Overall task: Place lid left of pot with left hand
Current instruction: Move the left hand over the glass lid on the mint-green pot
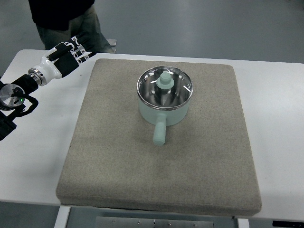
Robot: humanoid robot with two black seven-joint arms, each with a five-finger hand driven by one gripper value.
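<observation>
A pale green pot (164,113) stands in the middle of a beige mat (118,156), its handle pointing toward the near edge. Its glass lid (165,86) with a green knob rests on the pot. My left hand (76,52) hovers over the table's far left corner, well to the left of the pot, fingers spread and holding nothing. The right arm does not show.
The white table (42,156) shows bare around the mat on both sides. A person in dark clothes (66,19) stands behind the far left corner, close to my left hand.
</observation>
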